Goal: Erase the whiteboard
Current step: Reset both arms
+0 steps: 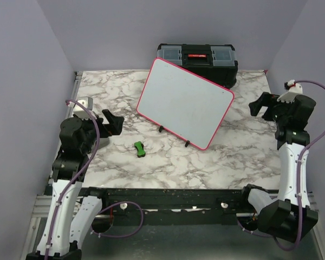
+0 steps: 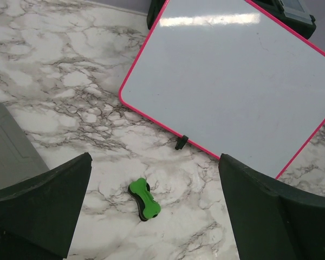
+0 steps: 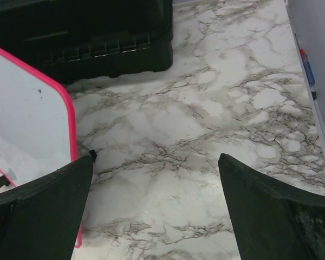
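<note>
While the marble table [image 1: 216, 162] carries everything, the whiteboard [image 1: 185, 103] sits near its middle, turned askew, its face free of writing. Just behind the whiteboard stands the black toolbox [image 1: 197, 58]. The left gripper [image 1: 115, 122] hangs well left of the whiteboard, jaws spread, holding nothing. The right gripper [image 1: 259, 106] hangs beyond the whiteboard's right corner, likewise spread and empty. Near the whiteboard's front edge lies a small green eraser [image 1: 140, 149].
</note>
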You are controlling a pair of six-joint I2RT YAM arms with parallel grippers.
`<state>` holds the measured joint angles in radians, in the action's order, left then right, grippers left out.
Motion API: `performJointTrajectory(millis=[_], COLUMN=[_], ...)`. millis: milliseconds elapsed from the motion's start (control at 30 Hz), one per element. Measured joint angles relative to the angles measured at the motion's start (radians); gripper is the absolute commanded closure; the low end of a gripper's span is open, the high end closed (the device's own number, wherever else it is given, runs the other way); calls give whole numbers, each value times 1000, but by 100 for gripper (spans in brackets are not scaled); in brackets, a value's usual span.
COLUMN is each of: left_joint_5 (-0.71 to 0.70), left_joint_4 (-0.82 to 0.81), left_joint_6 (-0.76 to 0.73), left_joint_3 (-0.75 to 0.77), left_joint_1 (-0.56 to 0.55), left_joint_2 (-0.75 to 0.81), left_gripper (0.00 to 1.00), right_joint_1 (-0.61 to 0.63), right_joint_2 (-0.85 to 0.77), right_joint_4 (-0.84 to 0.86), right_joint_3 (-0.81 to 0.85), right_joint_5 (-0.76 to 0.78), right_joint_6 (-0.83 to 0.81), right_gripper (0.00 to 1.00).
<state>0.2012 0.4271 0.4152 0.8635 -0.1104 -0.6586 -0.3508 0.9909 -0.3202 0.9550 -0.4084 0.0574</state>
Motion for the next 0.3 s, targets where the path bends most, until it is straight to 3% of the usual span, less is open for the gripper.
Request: performJointTrajectory(millis=[300], left_joint_5=[-10], left_joint_4=[32], left_joint_6=[-51], left_joint_3=[-1], left_joint_1=[0], left_joint_2=[69], left_gripper=[1], right_joint_1=[0], right_joint_2=[20], right_joint_4=[6], right_joint_3=[6], right_joint_5=[63], right_joint_6=[40], right_gripper=[0])
